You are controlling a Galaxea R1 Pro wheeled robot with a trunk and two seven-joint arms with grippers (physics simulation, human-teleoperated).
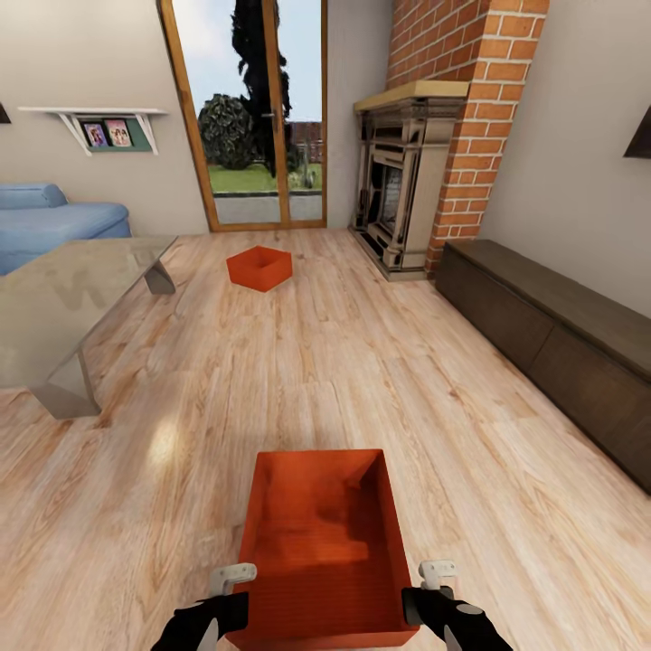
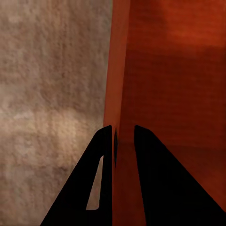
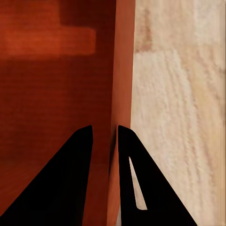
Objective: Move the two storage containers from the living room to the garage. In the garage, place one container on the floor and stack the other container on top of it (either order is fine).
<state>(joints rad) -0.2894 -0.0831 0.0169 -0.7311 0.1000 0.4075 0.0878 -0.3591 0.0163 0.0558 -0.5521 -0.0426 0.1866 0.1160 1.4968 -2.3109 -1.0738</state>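
I am in the living room, over its light wood plank floor (image 1: 380, 380). One orange-red storage container (image 1: 321, 542) is right below me, open top up. My left gripper (image 1: 237, 597) is shut on its left wall, and my right gripper (image 1: 425, 592) is shut on its right wall. In the left wrist view the thin wall (image 2: 117, 70) runs between the dark fingers of the left gripper (image 2: 123, 136). The right wrist view shows the opposite wall (image 3: 123, 61) pinched by the right gripper (image 3: 104, 134). The second storage container (image 1: 259, 268) sits on the planks farther ahead, near the glass doors.
A glass coffee table (image 1: 54, 307) stands at the left, with a blue sofa (image 1: 45, 221) behind it. A brick fireplace (image 1: 407, 181) and a long dark low cabinet (image 1: 561, 334) line the right wall. Wood-framed glass doors (image 1: 258, 117) are straight ahead.
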